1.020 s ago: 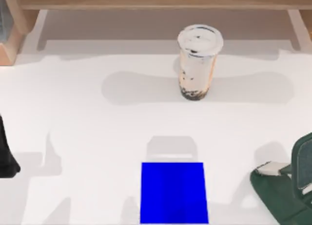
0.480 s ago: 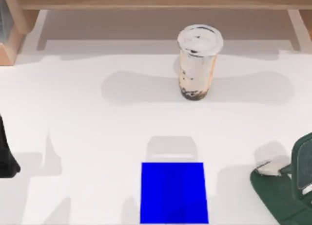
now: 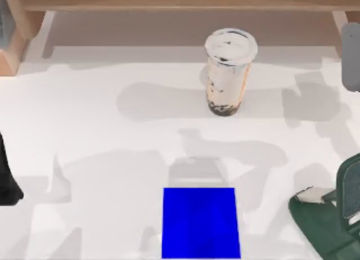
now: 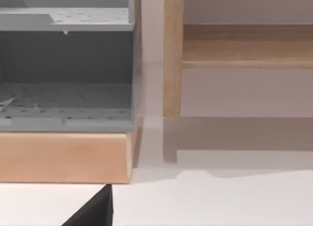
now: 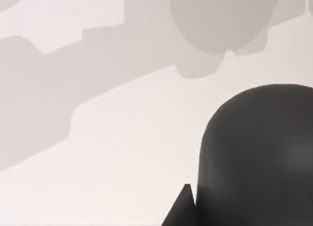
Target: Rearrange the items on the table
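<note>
The clear cup of milky-brown drink with a white lid stands upright at the back centre of the white table. The dark grey mouse looms close in the right wrist view, with a black fingertip just beside it. A dark green object sits at the front right of the table. A small pale rounded piece peeks out at the green object's edge; I cannot tell whether it is the mouse. My left arm is parked at the left edge.
A flat blue mat lies at the front centre. A brown wooden ledge runs along the back, and a grey perforated rack on a wooden base stands at the back left. A grey shape juts in at the right edge.
Broad new shadows have spread over the table's middle and right side. A grey shape has come in at the right edge. Cup and mat have not moved.
</note>
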